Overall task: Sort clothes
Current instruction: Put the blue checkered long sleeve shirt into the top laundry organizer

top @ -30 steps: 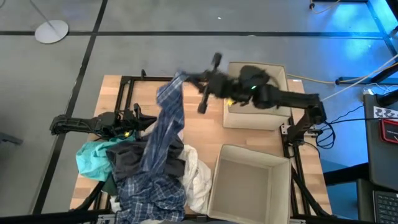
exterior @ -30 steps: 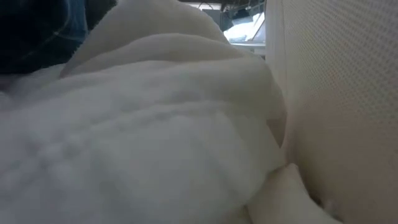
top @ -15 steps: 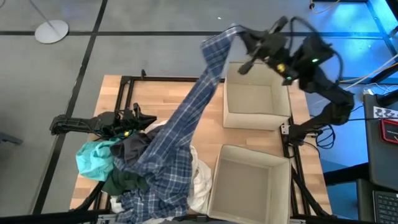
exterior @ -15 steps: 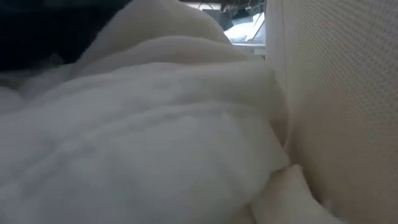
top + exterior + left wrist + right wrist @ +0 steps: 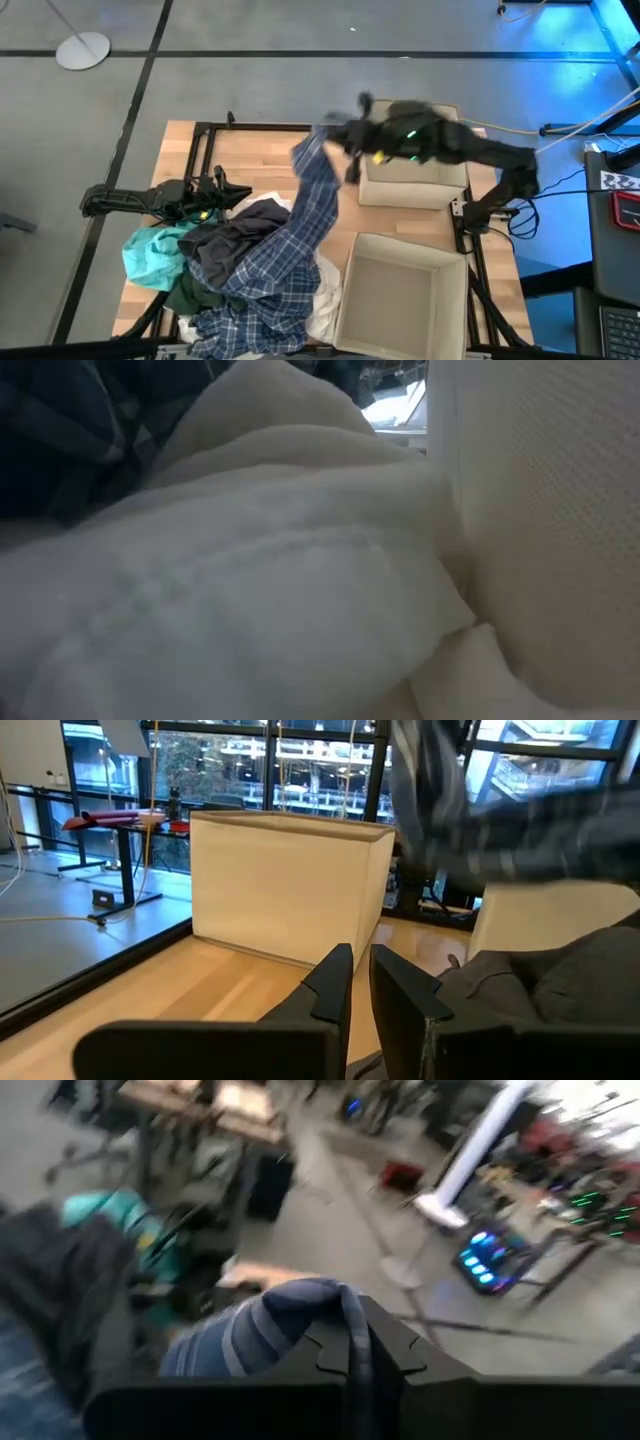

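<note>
Nothing here can be read: no words, labels, brands or numbers show on the boxes, the clothes, the arms or the gear around.

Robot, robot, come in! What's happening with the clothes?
Right gripper shut on plaid shirt, lifted beside far box. Left gripper shut, idle by pile.

2 dark jointed arms [image 5: 470, 150], green lights
</note>
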